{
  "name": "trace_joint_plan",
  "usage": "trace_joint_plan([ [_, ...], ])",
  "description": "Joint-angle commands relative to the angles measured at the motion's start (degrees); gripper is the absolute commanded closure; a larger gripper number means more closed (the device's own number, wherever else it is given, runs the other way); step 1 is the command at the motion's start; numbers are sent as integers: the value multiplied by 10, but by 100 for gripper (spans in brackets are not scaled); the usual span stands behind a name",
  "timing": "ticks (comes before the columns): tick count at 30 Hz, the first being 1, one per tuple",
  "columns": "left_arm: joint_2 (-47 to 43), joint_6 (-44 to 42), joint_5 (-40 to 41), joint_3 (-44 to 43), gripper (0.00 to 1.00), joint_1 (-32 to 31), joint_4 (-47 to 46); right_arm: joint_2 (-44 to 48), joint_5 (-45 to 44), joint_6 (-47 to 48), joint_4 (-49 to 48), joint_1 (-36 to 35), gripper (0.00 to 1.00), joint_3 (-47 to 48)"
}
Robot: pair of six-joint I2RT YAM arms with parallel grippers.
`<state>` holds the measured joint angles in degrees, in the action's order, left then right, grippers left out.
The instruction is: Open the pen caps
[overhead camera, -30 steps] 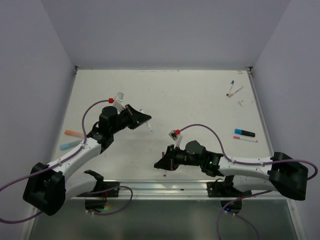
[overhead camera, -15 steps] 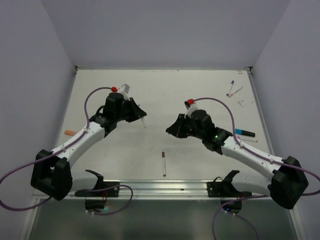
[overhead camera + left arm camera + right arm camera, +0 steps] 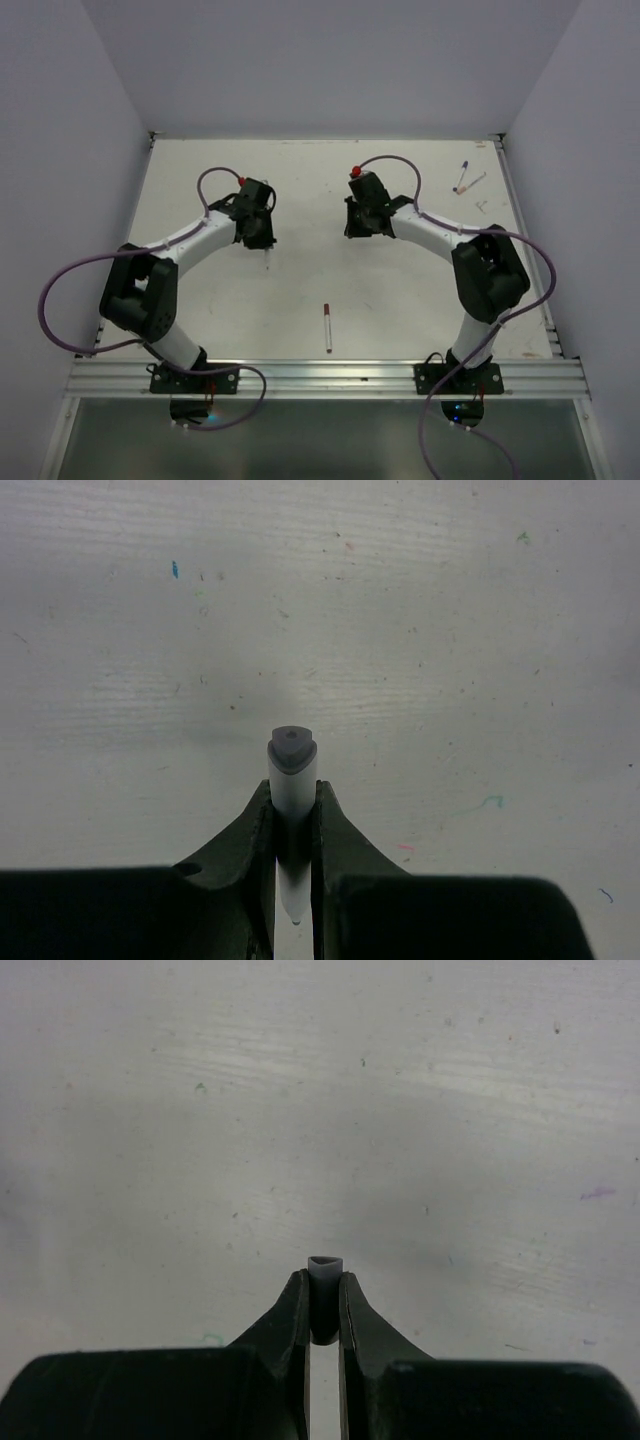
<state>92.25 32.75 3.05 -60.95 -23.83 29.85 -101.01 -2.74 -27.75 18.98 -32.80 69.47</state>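
Observation:
In the left wrist view my left gripper (image 3: 292,792) is shut on a white pen barrel (image 3: 291,780) with a grey end facing the camera. From above, that gripper (image 3: 262,238) hangs left of centre with the barrel's tip (image 3: 267,260) poking out below it. My right gripper (image 3: 322,1285) is shut on a small grey pen cap (image 3: 323,1272). From above, the right gripper (image 3: 358,228) sits right of centre, apart from the left one. A white pen with a dark red cap (image 3: 327,327) lies on the table near the front.
Two more pens (image 3: 466,180) and a small clear piece (image 3: 481,206) lie at the back right corner. Both arms' elbows stand over the table's left and right sides. A metal rail (image 3: 320,378) runs along the front edge.
The right arm has swung away from the front toward the middle of the table and the left one has come down, each keeping its grip. The red-capped pen stays lying near the front, where the right gripper was a second ago.

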Motion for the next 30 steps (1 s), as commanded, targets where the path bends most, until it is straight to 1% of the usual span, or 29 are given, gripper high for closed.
trace_joint_plan([
  [1,13,-31,47,-51,100,-9,46,-36,-37,39,40,12,100,56],
  [5,56,-37,61,-92,100,-17,72,-73,-48,43,56,17,100,80],
  [11,122,-45,59,-138,100,-27,102,-103,-73,53,69,19,100,94],
  [24,166,-44,71,-138,100,-31,113,-125,-62,43,68,20,100,89],
  [30,183,-38,67,-138,89,-32,102,-133,-67,45,67,20,100,89],
])
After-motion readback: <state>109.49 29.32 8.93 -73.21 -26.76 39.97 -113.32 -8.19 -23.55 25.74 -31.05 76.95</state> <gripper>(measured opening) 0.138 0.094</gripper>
